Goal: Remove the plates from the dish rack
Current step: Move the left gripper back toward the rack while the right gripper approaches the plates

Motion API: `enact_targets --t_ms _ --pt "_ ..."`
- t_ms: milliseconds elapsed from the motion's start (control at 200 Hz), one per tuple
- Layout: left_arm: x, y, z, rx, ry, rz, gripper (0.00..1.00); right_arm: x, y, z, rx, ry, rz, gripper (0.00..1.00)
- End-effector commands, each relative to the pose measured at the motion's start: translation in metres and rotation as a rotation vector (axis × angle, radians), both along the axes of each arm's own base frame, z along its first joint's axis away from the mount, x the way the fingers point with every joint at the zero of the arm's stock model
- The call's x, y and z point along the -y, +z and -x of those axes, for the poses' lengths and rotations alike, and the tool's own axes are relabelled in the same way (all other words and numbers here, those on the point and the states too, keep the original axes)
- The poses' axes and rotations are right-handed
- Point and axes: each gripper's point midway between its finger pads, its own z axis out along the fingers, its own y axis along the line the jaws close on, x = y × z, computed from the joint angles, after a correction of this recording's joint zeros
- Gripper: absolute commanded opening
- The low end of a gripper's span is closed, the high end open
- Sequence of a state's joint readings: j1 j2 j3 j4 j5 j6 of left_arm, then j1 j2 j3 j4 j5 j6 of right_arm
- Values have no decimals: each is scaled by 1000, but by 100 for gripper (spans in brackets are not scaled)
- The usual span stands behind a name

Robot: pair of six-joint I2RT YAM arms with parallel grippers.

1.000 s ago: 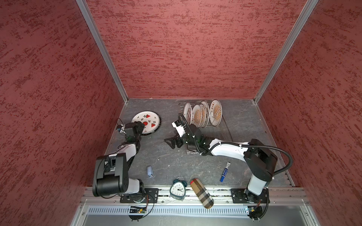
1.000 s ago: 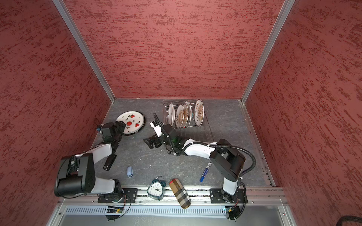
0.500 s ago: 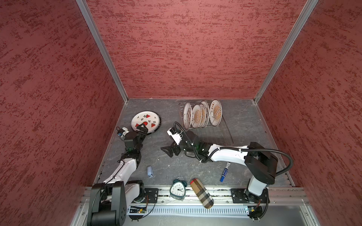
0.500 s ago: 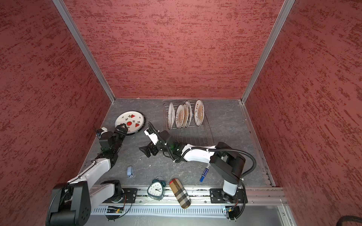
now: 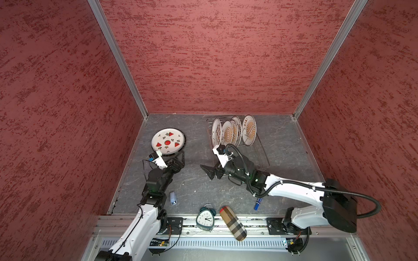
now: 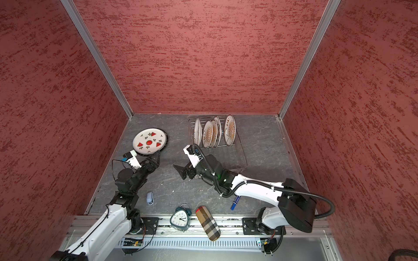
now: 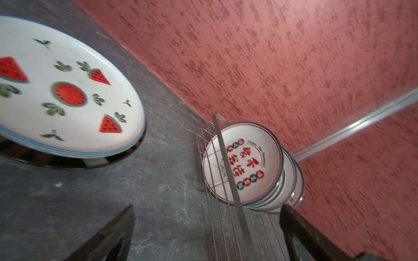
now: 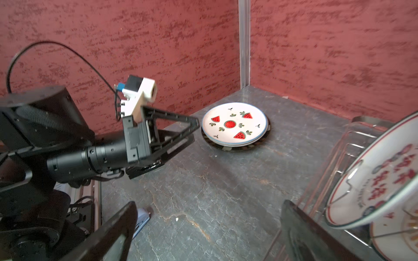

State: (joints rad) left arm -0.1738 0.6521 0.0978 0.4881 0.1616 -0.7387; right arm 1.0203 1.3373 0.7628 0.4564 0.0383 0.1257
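Observation:
A watermelon plate (image 5: 167, 142) (image 6: 149, 142) lies flat on a dark striped-rim plate (image 8: 237, 148) at the back left. Several plates (image 5: 228, 134) (image 6: 211, 133) stand upright in the silver dish rack (image 5: 260, 158) (image 6: 240, 158) at the back middle. The nearest carries red characters (image 7: 244, 165) (image 8: 384, 176). My left gripper (image 5: 181, 158) (image 6: 156, 158) (image 7: 207, 208) hangs open and empty just in front of the watermelon plate (image 7: 63, 90). My right gripper (image 5: 213, 167) (image 6: 187, 167) (image 8: 209, 203) is open and empty at the rack's front left corner, below the red-character plate.
Along the front edge lie a small grey-blue stapler (image 5: 172, 198), a teal alarm clock (image 5: 204, 218), a plaid case (image 5: 233, 222) and a blue marker (image 5: 257, 203). Red walls close in the back and both sides.
My left gripper has opened fully and drawn back from the watermelon plate, toward the front and right. My right gripper dipped forward and left, then came back beside the rack, still open.

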Motion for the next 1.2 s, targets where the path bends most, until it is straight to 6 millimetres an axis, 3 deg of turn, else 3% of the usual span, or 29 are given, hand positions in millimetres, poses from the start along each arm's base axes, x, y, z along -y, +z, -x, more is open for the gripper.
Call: enact_targets --t_ms 0,261,351,807,1112,1197 --pt "29 19 15 137 -143 -37 99 28 14 -10 51 -117 -27 99" --pt "94 40 53 305 -444 -81 99 66 10 -33 -41 -230 -110 99" --pt "107 47 63 333 -528 -88 99 75 8 -40 -65 -253 -105 99" --pt "127 53 82 412 -662 -138 99 139 16 -58 -133 -405 -163 99" --pt "126 49 76 385 -631 -152 99 205 25 -62 -109 -597 -173 99" --pt "130 49 78 387 -645 -158 99 215 28 -65 -113 -612 -178 99"
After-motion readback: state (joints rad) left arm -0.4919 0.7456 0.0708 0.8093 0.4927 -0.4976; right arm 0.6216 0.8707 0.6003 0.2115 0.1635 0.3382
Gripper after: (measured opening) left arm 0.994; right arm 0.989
